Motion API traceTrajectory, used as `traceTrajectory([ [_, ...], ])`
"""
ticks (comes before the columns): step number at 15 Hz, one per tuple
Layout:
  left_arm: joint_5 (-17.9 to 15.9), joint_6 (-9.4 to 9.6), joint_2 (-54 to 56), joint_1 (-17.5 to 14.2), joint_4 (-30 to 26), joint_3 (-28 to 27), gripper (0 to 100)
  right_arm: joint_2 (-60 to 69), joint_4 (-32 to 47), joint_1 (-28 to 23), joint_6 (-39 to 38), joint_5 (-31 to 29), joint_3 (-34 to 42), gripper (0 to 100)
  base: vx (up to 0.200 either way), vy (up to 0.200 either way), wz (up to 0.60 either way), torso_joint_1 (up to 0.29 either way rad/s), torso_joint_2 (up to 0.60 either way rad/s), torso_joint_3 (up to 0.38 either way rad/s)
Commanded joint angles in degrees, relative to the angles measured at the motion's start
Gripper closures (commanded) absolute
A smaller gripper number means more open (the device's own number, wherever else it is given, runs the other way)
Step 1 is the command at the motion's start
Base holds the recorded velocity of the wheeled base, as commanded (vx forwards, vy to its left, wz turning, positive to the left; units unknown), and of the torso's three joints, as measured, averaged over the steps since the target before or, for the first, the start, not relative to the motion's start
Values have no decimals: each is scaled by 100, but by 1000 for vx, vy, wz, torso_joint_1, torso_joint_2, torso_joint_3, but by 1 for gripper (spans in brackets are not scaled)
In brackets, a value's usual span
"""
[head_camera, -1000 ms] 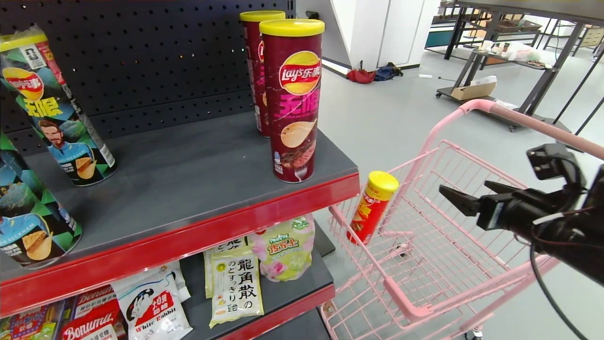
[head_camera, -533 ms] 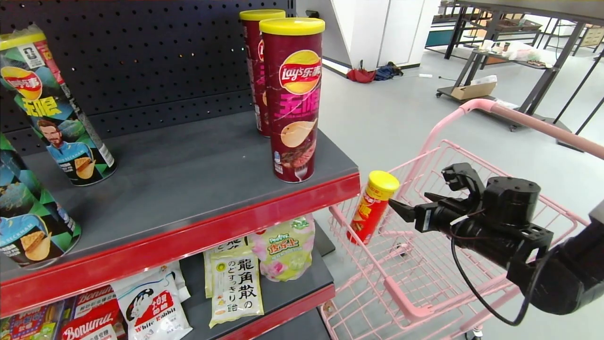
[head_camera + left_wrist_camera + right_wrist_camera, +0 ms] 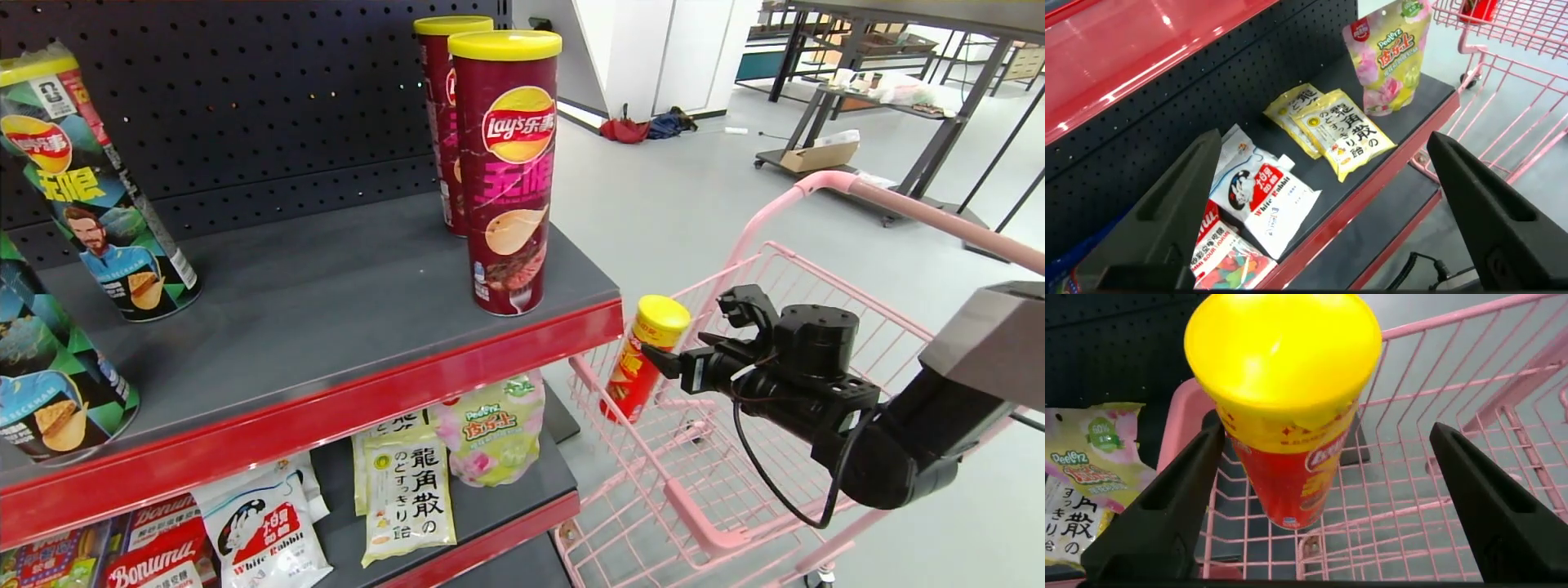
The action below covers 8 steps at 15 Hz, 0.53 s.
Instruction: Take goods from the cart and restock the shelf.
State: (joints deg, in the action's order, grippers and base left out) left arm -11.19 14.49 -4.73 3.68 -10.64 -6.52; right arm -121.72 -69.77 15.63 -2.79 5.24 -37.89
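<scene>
Pick step: right end effector [image 3: 678, 347], wide open and empty, straddles the red can [image 3: 641, 367] (leaning in the cart [image 3: 739, 245]); next, close squarely

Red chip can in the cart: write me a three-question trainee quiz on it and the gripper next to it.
1. True or false: the right gripper is shut on the red chip can.
2. Pick one: the red chip can is A) leaning in a corner of the pink cart, B) standing on the top shelf, C) lying on the floor.
3. Fill in: the can's lid is ____ in colour.
Key: 1 false, its fingers are open, one on either side of the can; 2 A; 3 yellow.
</scene>
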Motion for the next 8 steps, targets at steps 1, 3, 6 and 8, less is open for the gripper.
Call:
traceTrajectory([
  [1, 3, 1, -10, 1, 1, 2, 0, -220, -2, 63, -2, 3, -237, 0, 0, 0, 0, 0, 0, 0],
  [3, 3, 1, -10, 1, 1, 2, 0, -352, 7, 125, -2, -6, -404, 0, 0, 0, 0, 0, 0, 0],
  [6, 3, 1, -10, 1, 1, 2, 0, -589, -2, 125, -11, -6, -641, 0, 0, 0, 0, 0, 0, 0],
  [8, 3, 10, -10, 1, 1, 2, 0, -704, -2, 125, -11, -14, -869, 0, 0, 0, 0, 0, 0, 0],
])
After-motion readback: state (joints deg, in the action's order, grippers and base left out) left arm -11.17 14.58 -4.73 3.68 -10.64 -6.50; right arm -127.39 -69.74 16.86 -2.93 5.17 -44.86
